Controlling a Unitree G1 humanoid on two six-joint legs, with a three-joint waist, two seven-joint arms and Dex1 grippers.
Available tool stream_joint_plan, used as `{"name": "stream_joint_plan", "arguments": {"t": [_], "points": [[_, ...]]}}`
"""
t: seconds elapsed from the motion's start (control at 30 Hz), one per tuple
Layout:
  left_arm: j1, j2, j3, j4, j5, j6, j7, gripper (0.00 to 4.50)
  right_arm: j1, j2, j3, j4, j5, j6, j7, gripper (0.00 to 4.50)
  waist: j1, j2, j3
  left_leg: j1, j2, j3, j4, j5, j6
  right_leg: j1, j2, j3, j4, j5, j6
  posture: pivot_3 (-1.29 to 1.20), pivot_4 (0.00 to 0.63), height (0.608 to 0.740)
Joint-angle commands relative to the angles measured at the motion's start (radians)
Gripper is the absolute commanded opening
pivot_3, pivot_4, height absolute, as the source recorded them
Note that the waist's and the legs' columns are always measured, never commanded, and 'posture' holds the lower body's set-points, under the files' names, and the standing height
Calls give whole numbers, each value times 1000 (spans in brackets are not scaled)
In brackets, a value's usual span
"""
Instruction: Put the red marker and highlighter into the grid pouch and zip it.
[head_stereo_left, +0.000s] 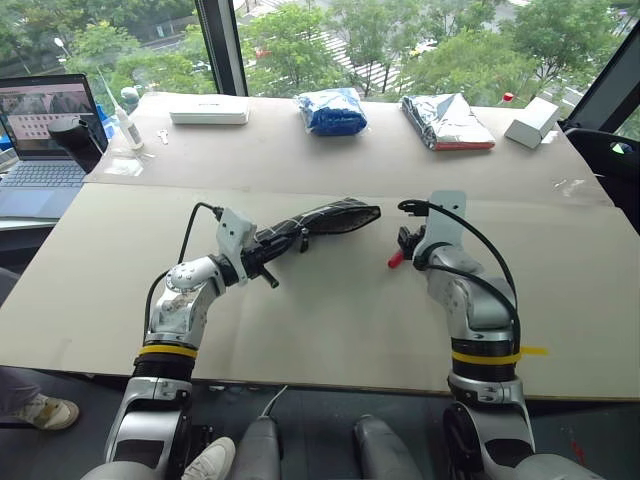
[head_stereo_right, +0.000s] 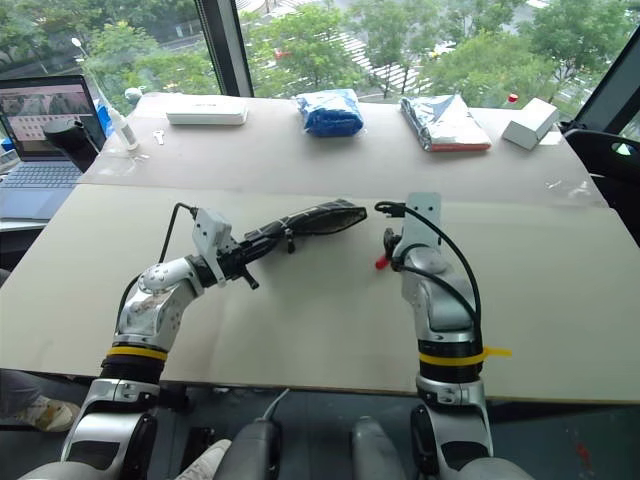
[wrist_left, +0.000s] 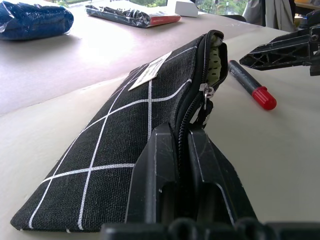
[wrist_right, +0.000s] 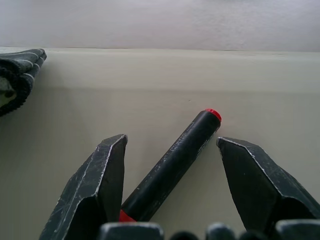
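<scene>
The grid pouch (head_stereo_left: 335, 217) lies near the table's middle, black with white grid lines, raised at its near end. My left gripper (head_stereo_left: 288, 238) is shut on the zipper edge of the grid pouch (wrist_left: 125, 135). The pouch's far end gapes open, and its pale greenish lining shows inside. The red marker (wrist_right: 170, 165) lies flat on the table just right of the pouch mouth. My right gripper (wrist_right: 170, 140) is open, with a finger on each side of the marker and not touching it.
Along the table's far side lie a white box (head_stereo_left: 209, 110), a blue bag (head_stereo_left: 332, 110), a silver packet (head_stereo_left: 447, 122) and a small white box (head_stereo_left: 530, 122). A laptop (head_stereo_left: 40, 130) and a bottle (head_stereo_left: 125, 120) stand at the far left.
</scene>
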Motion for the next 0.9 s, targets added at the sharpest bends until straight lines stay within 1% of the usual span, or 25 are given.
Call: {"name": "stream_joint_plan", "arguments": {"t": [0.03, 0.33, 0.57, 0.9], "points": [[6, 2, 12, -34, -14, -14, 7, 0, -17, 14, -1, -5, -19, -43, -17, 3222, -1, 0, 0, 0, 0, 0, 0, 0, 0, 0, 0, 0, 0, 0, 0, 0, 150, 740], [9, -1, 12, -38, -15, -14, 15, 0, 6, 34, 18, 56, -58, -85, -28, 3222, -9, 0, 0, 0, 0, 0, 0, 0, 0, 0, 0, 0, 0, 0, 0, 0, 150, 740], [12, -4, 13, -39, -17, -17, 22, 0, 64, 13, 42, 121, -96, -136, -28, 3222, -13, 0, 0, 0, 0, 0, -1, 0, 0, 0, 0, 0, -1, 0, 0, 0, 150, 740], [15, -7, 14, -41, -20, -19, 25, 0, 96, 23, 63, 168, -107, -182, -20, 3222, -13, -6, -5, 2, 0, 0, -1, 0, 0, 2, 0, 0, -1, 0, 0, 0, 150, 740]]}}
